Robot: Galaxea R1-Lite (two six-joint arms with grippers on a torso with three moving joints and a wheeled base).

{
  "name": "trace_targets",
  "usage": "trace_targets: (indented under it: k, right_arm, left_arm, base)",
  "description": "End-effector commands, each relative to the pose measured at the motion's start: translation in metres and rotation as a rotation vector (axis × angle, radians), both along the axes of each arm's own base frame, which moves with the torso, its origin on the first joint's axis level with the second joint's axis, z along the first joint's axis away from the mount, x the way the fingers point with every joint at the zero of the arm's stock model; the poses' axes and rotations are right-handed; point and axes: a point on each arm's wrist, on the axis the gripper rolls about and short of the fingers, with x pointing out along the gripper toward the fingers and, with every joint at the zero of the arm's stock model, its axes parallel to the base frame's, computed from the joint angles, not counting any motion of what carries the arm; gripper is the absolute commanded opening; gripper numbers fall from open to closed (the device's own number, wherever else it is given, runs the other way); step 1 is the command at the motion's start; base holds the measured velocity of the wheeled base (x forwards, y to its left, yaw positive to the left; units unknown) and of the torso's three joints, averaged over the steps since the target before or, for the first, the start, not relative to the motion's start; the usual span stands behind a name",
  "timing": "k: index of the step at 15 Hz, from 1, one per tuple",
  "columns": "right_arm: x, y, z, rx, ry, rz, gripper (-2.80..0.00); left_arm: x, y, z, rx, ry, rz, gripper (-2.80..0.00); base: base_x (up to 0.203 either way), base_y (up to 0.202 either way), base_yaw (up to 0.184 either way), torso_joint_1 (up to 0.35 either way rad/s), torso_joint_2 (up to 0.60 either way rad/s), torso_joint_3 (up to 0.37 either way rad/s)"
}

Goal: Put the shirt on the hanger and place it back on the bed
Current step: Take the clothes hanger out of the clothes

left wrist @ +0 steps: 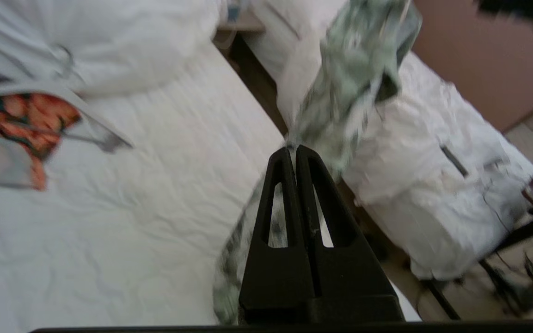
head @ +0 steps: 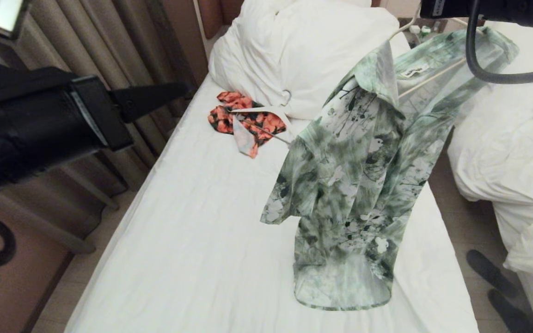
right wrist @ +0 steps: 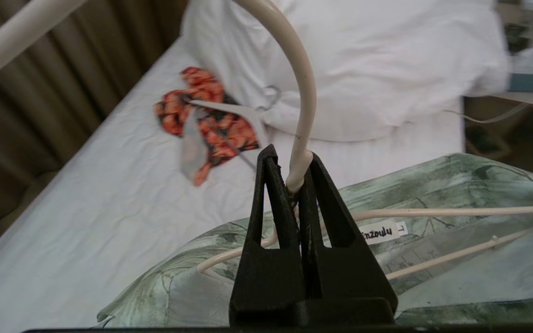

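The shirt point(head: 354, 185) is on the hanger point(right wrist: 303, 92) and hangs in the air above the bed point(head: 192, 240), its lower hem touching or just above the sheet; which of the two cannot be told. The right pincer point(right wrist: 296, 185) is clamped on the hanger's neck just below the hook, with the wire arms running inside the shoulders. The left pincer point(left wrist: 295, 155) stands beside the shirt with its jaws pressed together and holds nothing that can be seen.

Judgement on handling: the shirt is light, limp cloth that sways and will crumple wherever it lands first. The hanger is thin, smooth wire, stiff enough to carry the load but likely to twist in a narrow grip. The neck is the sound place to hold, since it keeps the shoulders level. One shoulder sits lower, so a tilt could let the cloth slide off.

An orange garment point(head: 243, 120) on a white hanger point(head: 266, 111) lies near the duvet point(head: 294, 51); the set-down should stay apart from it.
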Motion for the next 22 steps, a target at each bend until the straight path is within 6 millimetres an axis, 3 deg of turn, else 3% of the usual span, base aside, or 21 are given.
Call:
trace_targets:
  k: [1, 9, 10, 14, 17, 19, 22]
  right_arm:
    - [-0.001, -0.004, 0.003, 0.009, -0.008, -0.037, -2.80]
    - [0.003, -0.004, 0.004, 0.074, -0.011, -0.122, -2.80]
    - [0.005, -0.003, 0.002, 0.082, -0.001, -0.129, -2.80]
    - [0.006, -0.002, -0.001, 0.089, 0.017, -0.132, -2.80]
    - [0.007, -0.003, -0.004, 0.091, 0.026, -0.135, -2.80]
    - [0.009, -0.004, -0.007, 0.092, 0.035, -0.138, -2.80]
    - [0.011, -0.004, -0.009, 0.091, 0.039, -0.142, -2.80]
  left_arm:
    - [0.015, -0.019, -0.019, 0.052, 0.060, -0.037, -2.80]
    - [0.028, -0.068, -0.069, 0.031, 0.013, -0.152, -2.80]
    - [0.031, -0.079, -0.078, 0.031, 0.018, -0.136, 0.00]
    - [0.050, -0.103, -0.103, 0.067, -0.036, -0.028, 0.00]
    - [0.066, -0.099, -0.112, 0.106, -0.054, 0.026, 0.00]
    - [0.081, -0.083, -0.111, 0.120, -0.109, 0.095, 0.00]
    - [0.083, -0.085, -0.116, 0.127, -0.123, 0.081, 0.00]
  base:
    - [0.000, 0.000, 0.000, 0.000, 0.00, 0.000]
    - [0.000, 0.000, 0.000, 0.000, 0.00, 0.000]
    - [0.000, 0.000, 0.000, 0.000, 0.00, 0.000]
    - [0.000, 0.000, 0.000, 0.000, 0.00, 0.000]
    - [0.000, 0.000, 0.000, 0.000, 0.00, 0.000]
    - [0.000, 0.000, 0.000, 0.000, 0.00, 0.000]
    - [0.000, 0.000, 0.000, 0.000, 0.00, 0.000]
